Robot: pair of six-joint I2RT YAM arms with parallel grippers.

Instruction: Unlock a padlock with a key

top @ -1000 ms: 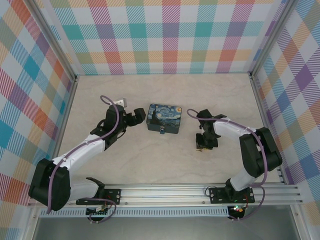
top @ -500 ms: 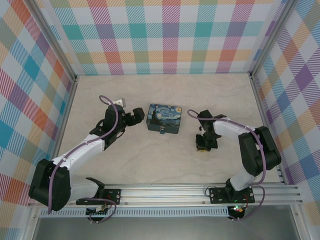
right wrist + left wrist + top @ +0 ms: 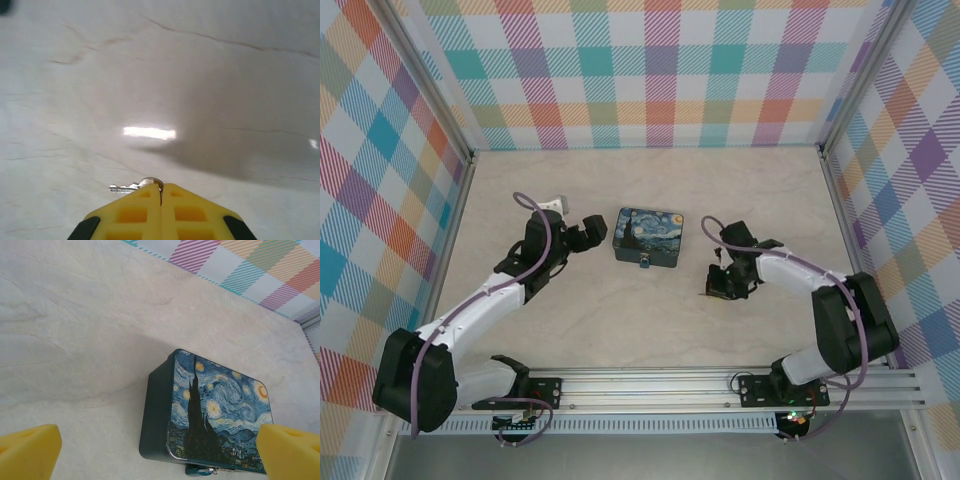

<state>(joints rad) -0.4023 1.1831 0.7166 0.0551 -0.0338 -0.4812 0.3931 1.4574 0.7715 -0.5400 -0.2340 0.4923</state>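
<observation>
The left end effector [image 3: 597, 232] hovers just beside the left end of the tin [image 3: 650, 238], its yellow pads [image 3: 27, 452] spread wide with nothing between them. The tin, dark blue with a swirling painted lid, lies flat in the middle of the tabletop [image 3: 620, 330]. The padlock [image 3: 646, 263] sits against the tin's near wall, a tiny blue body; which way its keyhole faces is too small to tell.

Further right, apart from the tin, the right end effector [image 3: 161, 192] is low over the tabletop. Its pads are pressed together and pinch the key [image 3: 127, 188] by its round head, with the blade sticking out sideways.

The key looks light, stiff and slick, so it could pivot in the soft pads; holding the flat head leaves the blade free. The padlock looks light enough to slide when pushed, so bracing its body by the flat sides seems wise.
</observation>
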